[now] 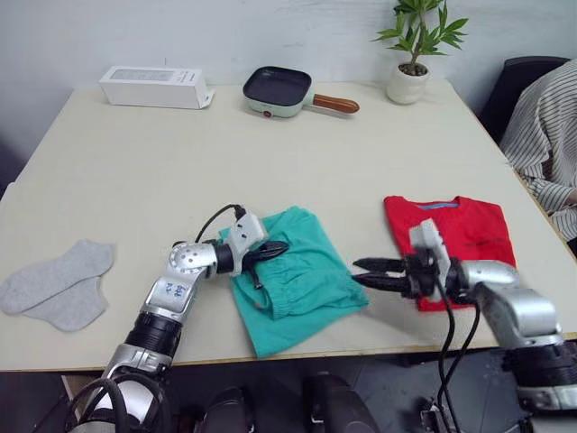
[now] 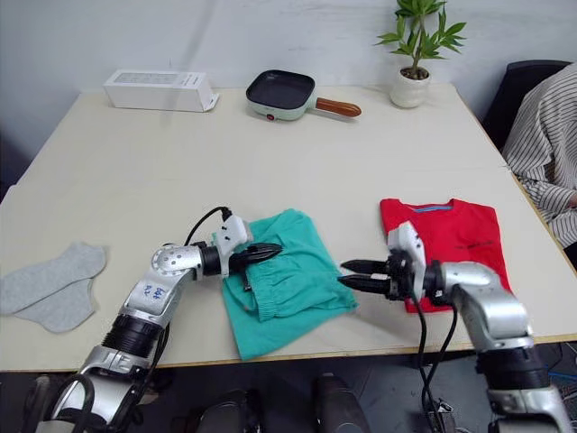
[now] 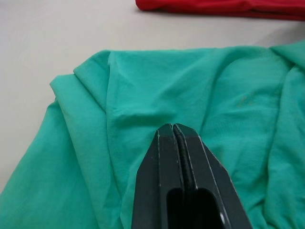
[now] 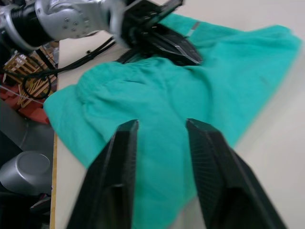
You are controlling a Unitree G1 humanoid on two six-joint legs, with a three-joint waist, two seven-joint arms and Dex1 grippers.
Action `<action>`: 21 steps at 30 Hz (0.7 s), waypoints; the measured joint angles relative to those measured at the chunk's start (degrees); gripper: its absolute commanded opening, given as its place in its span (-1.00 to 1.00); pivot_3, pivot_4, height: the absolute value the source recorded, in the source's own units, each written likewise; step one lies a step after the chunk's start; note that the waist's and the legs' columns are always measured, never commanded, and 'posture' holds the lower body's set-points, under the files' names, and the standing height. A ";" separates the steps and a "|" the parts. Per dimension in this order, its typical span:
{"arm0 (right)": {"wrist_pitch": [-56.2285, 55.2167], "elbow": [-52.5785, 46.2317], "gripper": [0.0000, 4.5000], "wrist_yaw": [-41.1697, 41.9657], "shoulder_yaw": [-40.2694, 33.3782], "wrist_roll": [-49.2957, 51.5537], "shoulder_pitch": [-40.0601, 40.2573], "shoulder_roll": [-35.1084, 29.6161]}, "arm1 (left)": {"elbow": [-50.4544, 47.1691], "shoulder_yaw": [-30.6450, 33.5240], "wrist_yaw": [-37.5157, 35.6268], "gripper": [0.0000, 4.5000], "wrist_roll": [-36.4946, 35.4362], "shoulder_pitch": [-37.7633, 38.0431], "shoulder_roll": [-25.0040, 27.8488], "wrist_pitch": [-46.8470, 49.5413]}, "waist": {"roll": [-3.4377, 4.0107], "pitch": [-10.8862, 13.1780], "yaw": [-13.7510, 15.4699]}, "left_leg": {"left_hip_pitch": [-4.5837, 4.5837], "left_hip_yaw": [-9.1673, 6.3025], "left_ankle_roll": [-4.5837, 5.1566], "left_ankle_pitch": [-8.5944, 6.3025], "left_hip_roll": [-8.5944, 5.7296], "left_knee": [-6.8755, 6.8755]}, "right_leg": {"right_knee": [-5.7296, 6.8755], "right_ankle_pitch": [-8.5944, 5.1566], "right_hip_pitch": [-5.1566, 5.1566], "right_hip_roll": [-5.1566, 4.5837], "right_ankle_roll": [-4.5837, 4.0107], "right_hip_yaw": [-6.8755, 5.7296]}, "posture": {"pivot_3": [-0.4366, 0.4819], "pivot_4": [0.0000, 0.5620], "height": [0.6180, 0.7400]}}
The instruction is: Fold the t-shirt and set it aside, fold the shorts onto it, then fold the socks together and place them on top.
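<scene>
Black fingers of the left gripper point(image 1: 275, 247) are pressed together, empty, over the left part of the crumpled teal shorts point(image 1: 302, 280) near the table's front edge. The right gripper point(image 1: 365, 272), fingers apart, points at the shorts' right edge. Just behind it lies the folded red t-shirt point(image 1: 464, 230); the grey socks point(image 1: 56, 283) lie far left. The beige table point(image 1: 135, 171) also carries a white box point(image 1: 155, 87), mini frying pan point(image 1: 284, 91) and potted plant point(image 1: 413, 50) along its far edge by a white wall.

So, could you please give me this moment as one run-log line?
t-shirt: folded, set aside | shorts: beside it, fold unfinished | left gripper: shut, over shorts | right gripper: open, at shorts' edge | socks: untouched
</scene>
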 measured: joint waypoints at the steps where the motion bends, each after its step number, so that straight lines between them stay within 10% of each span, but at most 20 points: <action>1: 4.39 2.39 0.39 -0.56 0.63 0.00 -2.29 -1.17 | -0.82 0.15 -0.16 -1.00 -0.28 0.15 0.19 0.21 | 0.00 0.00 0.18 | 0.00 -0.02 0.02 -0.01 0.00 -0.01 | 0.00 -0.01 0.00 0.01 -0.01 0.00 | -0.05 -0.47 1.00; 5: 17.02 15.85 0.99 -2.34 3.14 -0.28 -13.20 0.45 | -3.48 0.65 -0.92 -1.00 -0.74 -0.62 0.98 2.87 | 0.00 0.00 -0.06 | -0.08 0.01 0.06 -0.02 -0.02 -0.03 | -0.01 0.00 -0.08 0.01 -0.02 0.03 | -0.05 -0.47 1.00; 12: 23.45 24.98 0.99 1.36 13.92 -4.44 -25.19 7.62 | -4.02 -0.21 -1.77 -1.00 0.06 0.75 2.18 3.52 | 0.02 0.01 -0.15 | -0.16 0.04 -0.28 0.10 0.10 -0.07 | -0.04 -0.06 -0.20 0.18 -0.03 0.06 | -0.05 -0.47 1.00; 21: 26.74 26.70 -0.22 -2.27 16.18 -5.92 -27.62 16.32 | -3.45 0.30 -0.09 -1.00 0.36 1.52 1.00 2.80 | 0.02 0.01 -0.13 | -0.21 0.08 -0.27 0.08 0.07 0.07 | 0.01 -0.06 -0.20 0.10 -0.02 0.04 | -0.05 -0.47 1.00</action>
